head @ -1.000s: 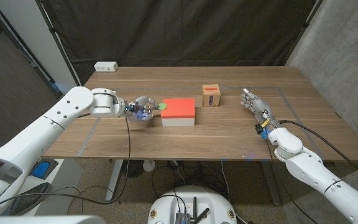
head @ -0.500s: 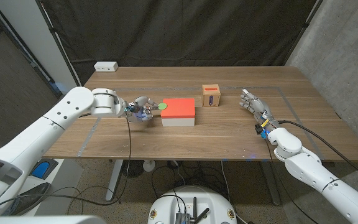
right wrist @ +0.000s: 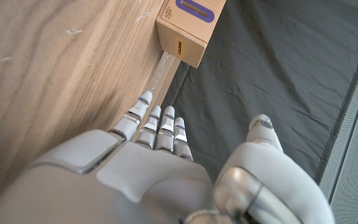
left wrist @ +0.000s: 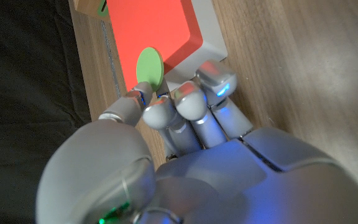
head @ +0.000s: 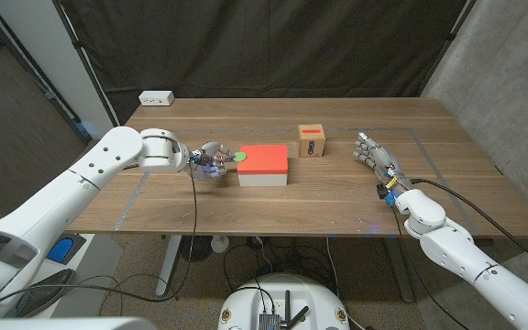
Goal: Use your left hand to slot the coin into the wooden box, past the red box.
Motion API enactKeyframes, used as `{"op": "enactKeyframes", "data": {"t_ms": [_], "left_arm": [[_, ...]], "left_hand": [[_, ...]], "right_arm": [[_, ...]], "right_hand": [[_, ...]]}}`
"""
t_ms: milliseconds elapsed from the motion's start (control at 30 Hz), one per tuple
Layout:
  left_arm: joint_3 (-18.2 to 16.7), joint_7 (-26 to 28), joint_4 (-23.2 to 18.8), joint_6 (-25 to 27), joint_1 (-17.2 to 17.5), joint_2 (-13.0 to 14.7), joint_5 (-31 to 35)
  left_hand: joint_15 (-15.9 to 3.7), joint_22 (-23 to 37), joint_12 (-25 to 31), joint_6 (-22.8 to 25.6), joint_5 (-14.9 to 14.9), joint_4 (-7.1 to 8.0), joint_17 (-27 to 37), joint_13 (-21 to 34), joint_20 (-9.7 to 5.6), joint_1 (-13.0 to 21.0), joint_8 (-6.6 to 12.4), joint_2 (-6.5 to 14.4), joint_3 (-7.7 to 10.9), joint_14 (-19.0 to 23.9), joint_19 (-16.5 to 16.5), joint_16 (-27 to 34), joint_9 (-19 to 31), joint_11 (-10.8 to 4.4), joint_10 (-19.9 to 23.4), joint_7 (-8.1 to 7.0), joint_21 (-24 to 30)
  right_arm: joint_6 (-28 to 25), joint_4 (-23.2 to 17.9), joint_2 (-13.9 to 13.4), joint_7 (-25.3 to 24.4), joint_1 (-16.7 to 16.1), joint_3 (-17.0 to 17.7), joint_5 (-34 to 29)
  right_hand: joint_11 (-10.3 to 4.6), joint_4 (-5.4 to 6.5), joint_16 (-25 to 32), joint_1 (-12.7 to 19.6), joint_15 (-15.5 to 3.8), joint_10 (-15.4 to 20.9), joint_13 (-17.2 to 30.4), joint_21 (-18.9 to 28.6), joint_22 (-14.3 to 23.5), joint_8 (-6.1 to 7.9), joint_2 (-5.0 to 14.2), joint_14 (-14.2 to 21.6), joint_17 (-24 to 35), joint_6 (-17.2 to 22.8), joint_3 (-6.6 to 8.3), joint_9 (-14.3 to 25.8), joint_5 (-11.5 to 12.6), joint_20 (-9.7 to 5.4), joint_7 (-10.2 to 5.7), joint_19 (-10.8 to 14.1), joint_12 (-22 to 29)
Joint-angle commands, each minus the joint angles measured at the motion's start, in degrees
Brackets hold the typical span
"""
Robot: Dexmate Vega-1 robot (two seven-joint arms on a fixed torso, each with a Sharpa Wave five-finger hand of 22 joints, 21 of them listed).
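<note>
My left hand (head: 209,160) pinches a green coin (head: 239,158) at its fingertips, just left of the red box (head: 263,166) with its white sides. In the left wrist view the green coin (left wrist: 149,66) overlaps the edge of the red box (left wrist: 160,28). The small wooden box (head: 312,141), with a red slot strip on top, stands right of and behind the red box. My right hand (head: 378,159) stands near the table's right side, fingers straight and apart, holding nothing. The wooden box (right wrist: 189,24) also appears beyond my right hand (right wrist: 160,162) in the right wrist view.
A white power strip (head: 156,97) lies at the table's far left corner. The wooden table (head: 337,197) runs wide in front of the boxes. Dark curtains hang behind the table.
My left hand has stayed still beside the red box with the coin. The right hand has not moved.
</note>
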Motion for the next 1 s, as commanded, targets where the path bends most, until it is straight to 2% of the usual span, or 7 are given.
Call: {"op": "enactKeyframes", "data": {"t_ms": [33,267,400,567,1000], "left_arm": [[0.5,3.4,-0.8,-0.3,-0.3,-0.2,-0.9],[0.7,6.4,-1.8,-0.8,-0.2,-0.2,-1.5],[1.1,8.0,-2.0,-0.5,-0.6,0.0,-2.1],[1.7,8.2,-2.0,-0.3,-1.1,0.2,-1.9],[2.5,9.5,-2.1,-0.8,-1.6,-0.2,-1.5]], "left_hand": [[-0.04,0.0,0.3,0.5,-0.1,0.15,0.4,-0.1,-0.2,0.1,0.57,-0.4,-0.15,0.6,0.1,0.4,0.1,0.1,0.3,-0.24,0.3],[0.05,-0.6,0.7,4.8,0.0,-0.45,0.7,-0.3,-0.33,2.2,3.23,0.0,0.08,0.5,0.2,0.6,1.0,0.0,0.4,-1.02,0.5],[0.08,-0.6,0.9,6.9,0.0,-0.2,0.6,-0.8,-0.27,3.1,4.39,0.0,-0.25,0.4,0.1,0.3,1.4,0.1,0.4,-1.2,0.9],[0.1,-0.8,1.4,7.3,0.0,-0.01,0.0,-0.7,-0.21,3.3,4.48,-0.1,-0.64,0.4,0.1,0.0,1.2,0.15,0.5,-1.3,1.0],[0.09,-1.4,1.8,5.8,0.1,-0.15,-0.6,-0.6,-0.23,3.7,3.29,-1.1,-1.51,0.6,-0.4,0.1,0.2,0.1,0.4,-1.17,0.8]], "right_arm": [[0.5,0.4,0.0,0.4,0.0,0.2,0.2],[1.4,1.7,0.5,1.0,0.3,0.1,0.6],[2.1,2.5,0.9,1.4,0.5,0.1,0.9],[2.7,3.2,1.4,1.6,0.5,0.1,1.2],[3.6,3.5,1.5,1.5,0.3,0.1,1.0]], "right_hand": [[-0.06,-0.25,0.5,0.3,-0.06,0.4,0.2,0.2,0.2,0.01,-0.28,0.4,0.0,0.4,-0.21,0.1,0.0,0.09,-0.08,0.1,0.5],[-0.13,-0.24,0.5,0.2,0.03,0.5,0.2,0.2,0.2,0.0,-0.28,0.4,0.0,0.4,-0.23,0.1,0.0,0.12,-0.01,0.1,0.5],[-0.1,-0.23,0.5,0.2,-0.1,0.6,0.2,0.2,0.2,0.02,-0.28,0.4,0.0,0.5,-0.24,0.1,0.0,0.15,-0.04,0.2,0.5],[-0.2,-0.22,0.5,0.2,-0.13,0.7,0.3,0.2,0.2,0.07,-0.29,0.5,0.0,0.6,-0.26,0.1,0.0,0.14,-0.1,0.2,0.6],[-0.18,-0.18,0.5,0.0,0.06,1.0,0.3,0.3,0.2,0.08,-0.32,0.6,0.0,0.8,-0.33,0.1,-0.1,0.22,-0.15,0.2,0.6]]}}
